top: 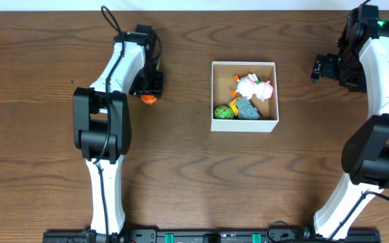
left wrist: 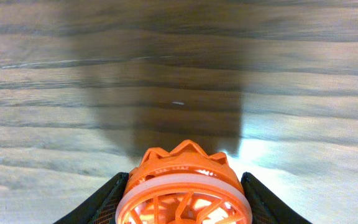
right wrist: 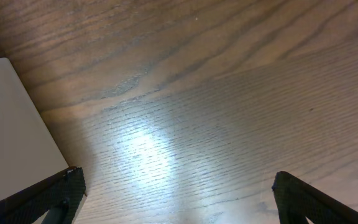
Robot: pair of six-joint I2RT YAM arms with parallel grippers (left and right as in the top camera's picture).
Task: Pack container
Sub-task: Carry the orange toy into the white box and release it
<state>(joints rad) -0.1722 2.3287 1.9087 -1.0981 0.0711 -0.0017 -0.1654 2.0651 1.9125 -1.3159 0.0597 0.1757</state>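
The container (top: 243,125) is a square white-walled box with a brown inside, at the table's middle. It holds a pink and white toy (top: 252,85), a green ball (top: 222,112) and a grey and yellow toy (top: 246,110). My left gripper (top: 148,96) is left of the box, shut on a small orange wheel-shaped toy (left wrist: 184,186), whose sides both black fingers press in the left wrist view. My right gripper (right wrist: 176,199) (top: 323,67) is open and empty, far right of the box. A white wall of the box shows at the left edge of the right wrist view (right wrist: 8,130).
The brown wooden table (top: 201,175) stretches all round the box. Both arm bases stand at the front edge. The right arm's links rise along the right edge.
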